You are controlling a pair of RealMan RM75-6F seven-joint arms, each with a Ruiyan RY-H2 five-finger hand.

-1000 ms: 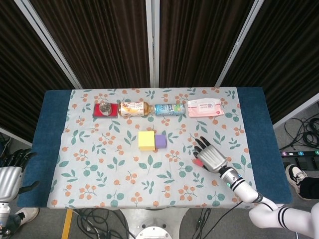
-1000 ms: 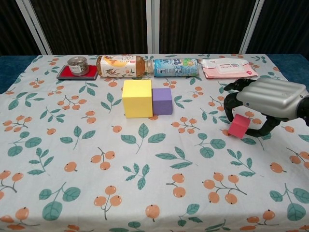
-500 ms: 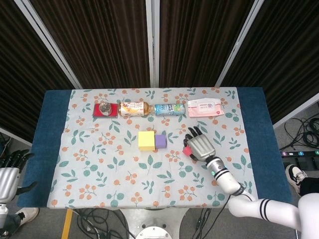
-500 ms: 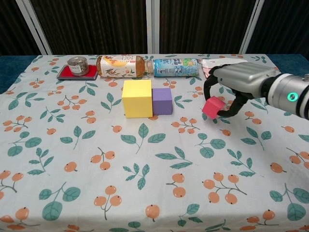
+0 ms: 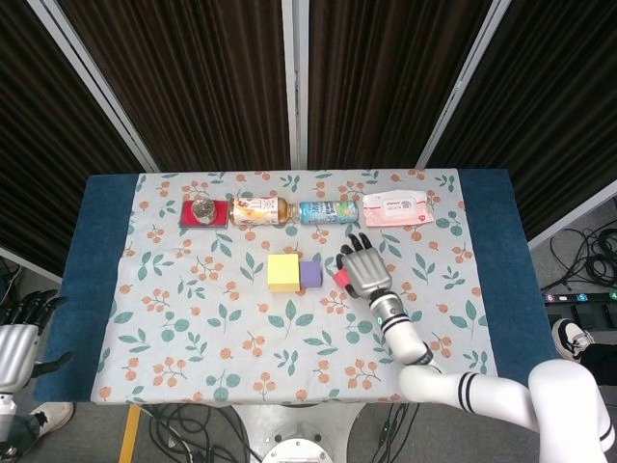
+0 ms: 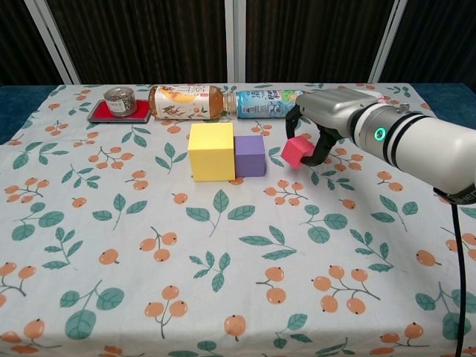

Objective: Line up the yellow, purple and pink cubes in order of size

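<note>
A matte yellow cube point(image 6: 211, 152) sits near the middle of the table, on a white tablecloth point(image 6: 111, 223) printed with green leaves and orange berries. A smaller purple cube point(image 6: 250, 155) stands touching its right face, both with flat faces and sharp edges.

The smallest, a pink cube point(image 6: 295, 152), is tilted and off the cloth, pinched in the curled fingers of the right hand point(image 6: 327, 119). That hand has a smooth silver metal back and dark fingers; the cube hangs just under its palm, a little to the right of the purple cube and apart from it.

Along the far edge lie a small round tin point(image 6: 120, 100) on a red tray point(image 6: 116, 112), a clear bottle of amber drink point(image 6: 186, 101) on its side, a blue-labelled bottle point(image 6: 269, 103) also on its side, and a soft pink pack of wipes point(image 5: 395, 208).

The left hand point(image 5: 17, 338) hangs beyond the table's near left corner, fingers spread, holding nothing.
</note>
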